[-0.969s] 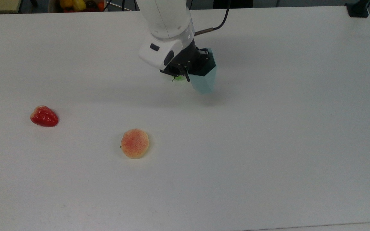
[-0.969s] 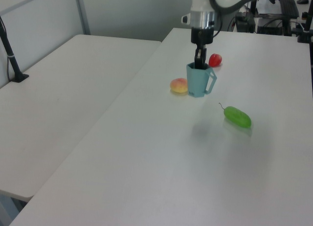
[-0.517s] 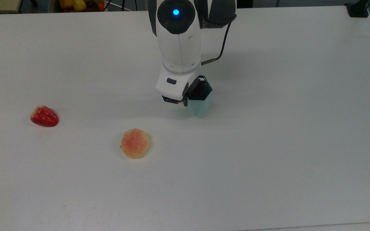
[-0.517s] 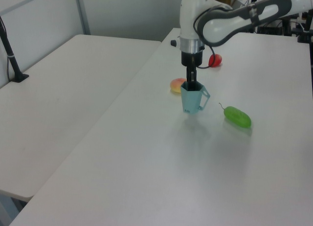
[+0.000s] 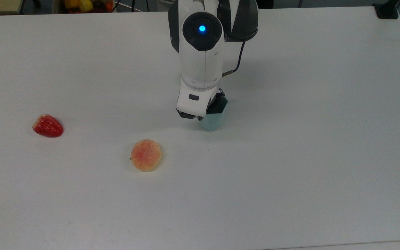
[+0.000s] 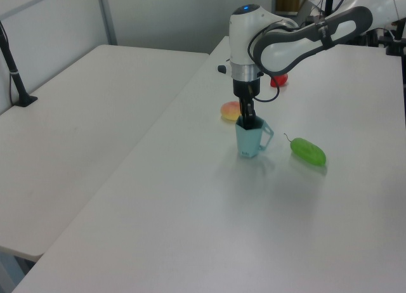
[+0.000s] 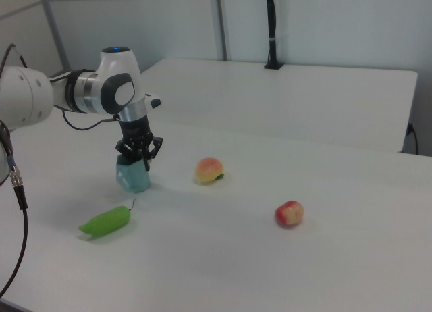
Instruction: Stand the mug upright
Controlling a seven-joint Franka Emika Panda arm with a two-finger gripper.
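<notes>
Around me on the white matte desk (image 5: pixel 325 139) lie three pieces of fruit, one of each kind: a round, speckled orange-pink peach (image 5: pixel 146 155), a glossy red strawberry (image 5: pixel 47 125) and a smooth, elongated green fruit with a thin stem (image 6: pixel 308 151). In the left view the green fruit lies near the mug's right and the peach just behind it; the strawberry sits further back, partly hidden by my arm. All three lie apart from the mug.

The one pale blue-teal faceted mug (image 6: pixel 250 139) with a hexagonal rim and a small side loop stands upright on the desk, wide mouth up, tapering to a narrower base. In the top view my white wrist covers much of it.

My gripper (image 6: pixel 249 123) points straight down at the mug's mouth, its dark fingers (image 7: pixel 146 157) narrowly set about the rim wall, one reaching inside the mug.
</notes>
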